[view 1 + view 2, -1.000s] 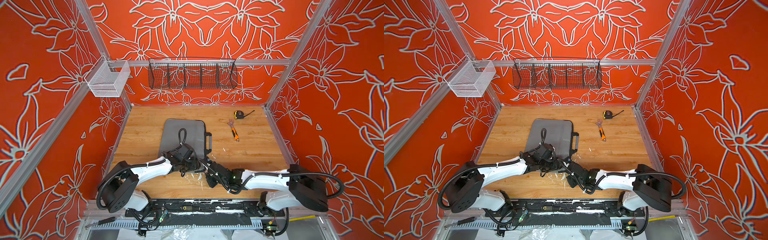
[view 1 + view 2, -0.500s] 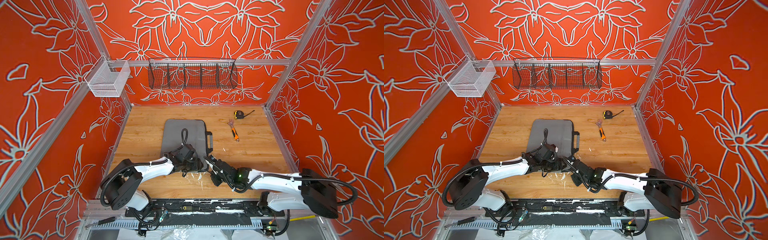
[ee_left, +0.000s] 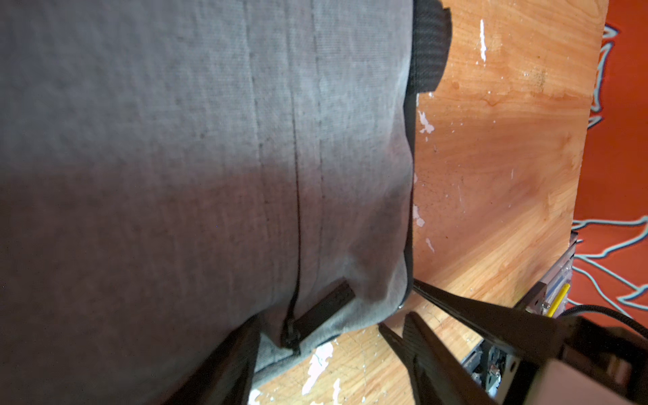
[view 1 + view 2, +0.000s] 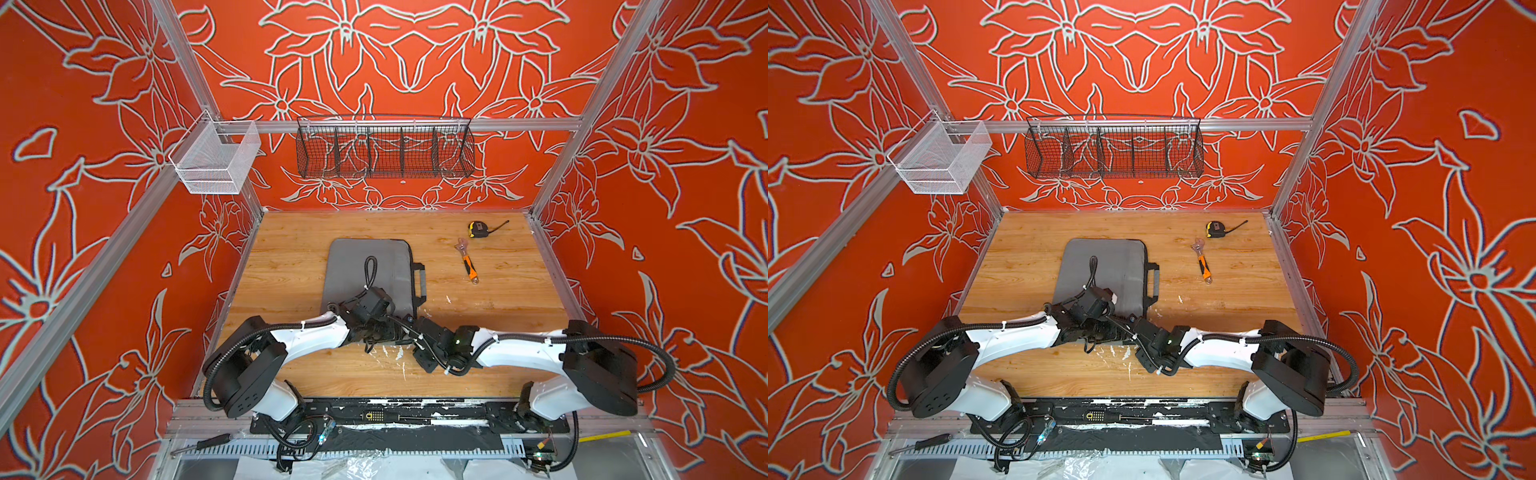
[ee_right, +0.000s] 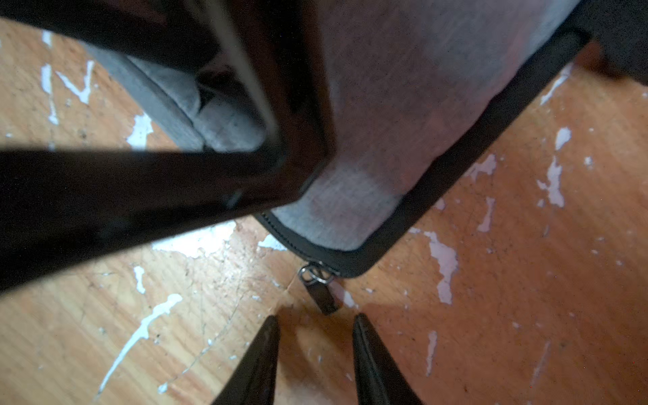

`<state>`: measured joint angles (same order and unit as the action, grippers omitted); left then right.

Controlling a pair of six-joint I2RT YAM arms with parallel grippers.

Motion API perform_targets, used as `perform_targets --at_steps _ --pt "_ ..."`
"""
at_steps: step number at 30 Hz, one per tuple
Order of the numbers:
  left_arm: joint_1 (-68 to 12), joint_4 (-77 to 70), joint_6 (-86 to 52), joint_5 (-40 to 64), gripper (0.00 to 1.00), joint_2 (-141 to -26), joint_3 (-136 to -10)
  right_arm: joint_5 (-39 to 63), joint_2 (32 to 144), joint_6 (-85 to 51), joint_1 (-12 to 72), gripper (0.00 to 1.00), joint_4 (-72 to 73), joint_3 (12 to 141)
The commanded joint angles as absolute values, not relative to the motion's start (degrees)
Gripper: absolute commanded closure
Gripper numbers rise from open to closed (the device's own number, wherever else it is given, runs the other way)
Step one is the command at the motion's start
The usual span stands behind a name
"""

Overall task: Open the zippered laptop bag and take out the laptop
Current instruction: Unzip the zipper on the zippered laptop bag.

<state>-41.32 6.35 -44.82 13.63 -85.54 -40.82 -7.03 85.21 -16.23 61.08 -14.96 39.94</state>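
Laptop bag (image 4: 365, 266) lay flat on table (image 4: 498, 316), looked zipped; laptop not visible. Left gripper (image 4: 388, 332) fingers apart, pressing on bag corner. Right gripper (image 5: 316, 317) fingers apart, empty, zipper pull (image 5: 321, 296) just ahead. Risks: small flat pull meant tips could've closed short or slipped off; grippers were crowded, could've clashed.

- The zippered laptop bag (image 4: 365, 266) lies flat on the surface (image 4: 291, 257), stretching away beyond both sets of jaws.
- The left jaws sit over its near right corner.
- Its zipper pull (image 5: 321, 292) lies just ahead of the right jaws, not touching.
- A wrench (image 4: 467, 262) and a tape measure (image 4: 478, 228) lie farther ahead, to the right.
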Motion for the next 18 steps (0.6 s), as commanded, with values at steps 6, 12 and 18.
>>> perform_targets --at_steps 6,12,18 --pt "-40.8 14.9 -43.8 8.0 0.32 -89.8 -37.4 -9.5 88.0 -14.4 61.4 0.62 -9.9 40.3" --pt "-40.8 15.9 -44.0 7.8 0.32 -89.0 -37.0 -11.3 87.8 -12.9 61.5 0.76 -4.6 38.4" --pt "-40.8 16.7 -44.2 6.9 0.32 -87.4 -36.2 -11.3 82.9 -12.2 62.4 1.00 -0.1 34.1"
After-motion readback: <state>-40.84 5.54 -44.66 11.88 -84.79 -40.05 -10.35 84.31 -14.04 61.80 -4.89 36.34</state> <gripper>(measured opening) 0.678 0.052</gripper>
